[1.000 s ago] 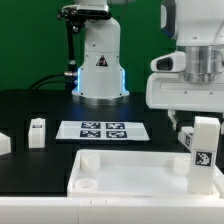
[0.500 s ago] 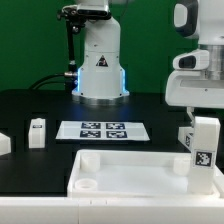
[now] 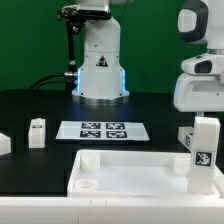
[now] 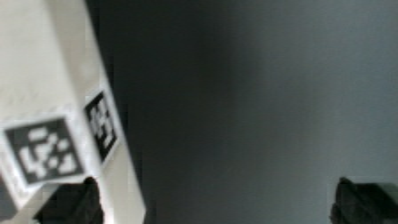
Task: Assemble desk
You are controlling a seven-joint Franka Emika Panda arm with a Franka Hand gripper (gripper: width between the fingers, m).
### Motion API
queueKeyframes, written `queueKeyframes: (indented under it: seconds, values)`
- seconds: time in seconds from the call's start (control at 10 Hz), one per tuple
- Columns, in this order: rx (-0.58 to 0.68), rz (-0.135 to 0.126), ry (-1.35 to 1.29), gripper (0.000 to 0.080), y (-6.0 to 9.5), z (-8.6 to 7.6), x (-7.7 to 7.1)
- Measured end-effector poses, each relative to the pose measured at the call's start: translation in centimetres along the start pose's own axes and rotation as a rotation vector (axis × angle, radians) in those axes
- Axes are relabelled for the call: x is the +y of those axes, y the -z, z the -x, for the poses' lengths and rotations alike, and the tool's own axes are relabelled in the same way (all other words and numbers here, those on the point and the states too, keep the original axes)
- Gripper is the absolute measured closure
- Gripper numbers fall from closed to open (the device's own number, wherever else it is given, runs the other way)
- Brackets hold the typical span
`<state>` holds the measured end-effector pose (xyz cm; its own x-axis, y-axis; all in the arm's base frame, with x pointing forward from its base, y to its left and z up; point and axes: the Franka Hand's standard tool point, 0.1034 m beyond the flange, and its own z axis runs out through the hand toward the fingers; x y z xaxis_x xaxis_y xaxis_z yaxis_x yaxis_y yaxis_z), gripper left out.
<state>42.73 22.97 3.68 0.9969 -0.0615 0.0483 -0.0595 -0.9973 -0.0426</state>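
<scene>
The white desk top point(image 3: 130, 172) lies flat at the front, with round sockets at its corners. One white leg point(image 3: 203, 150) with a black-and-white tag stands upright on its corner at the exterior view's right. The arm's hand point(image 3: 205, 88) hangs behind that leg, apart from it. In the wrist view the tagged leg point(image 4: 63, 140) shows off to one side. My gripper point(image 4: 217, 205) is open, its dark fingertips point(image 4: 365, 200) wide apart with the edge of a white leg and dark table between them.
Two more loose white legs stand on the black table at the exterior view's left, one point(image 3: 37, 131) near the marker board point(image 3: 103, 130) and one point(image 3: 3, 145) at the frame's edge. The robot base point(image 3: 100, 65) stands at the back.
The hand has sunk slightly and drifted toward the exterior view's right, away from the upright leg. The leg stays standing on the desk top.
</scene>
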Motion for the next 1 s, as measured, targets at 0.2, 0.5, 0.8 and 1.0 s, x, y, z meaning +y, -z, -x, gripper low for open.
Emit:
queueKeyframes:
  seconds: [0.2,0.5,0.8,1.0]
  values:
    - [0.001,0.0,-0.001,0.0151,0.02,-0.08,0.04]
    - [0.003,-0.001,0.032,0.0151,0.02,-0.04,-0.03]
    - [0.008,-0.002,0.044,0.0151,0.03,-0.06,-0.07]
    - [0.007,-0.002,0.043,0.0151,0.03,-0.07,-0.04]
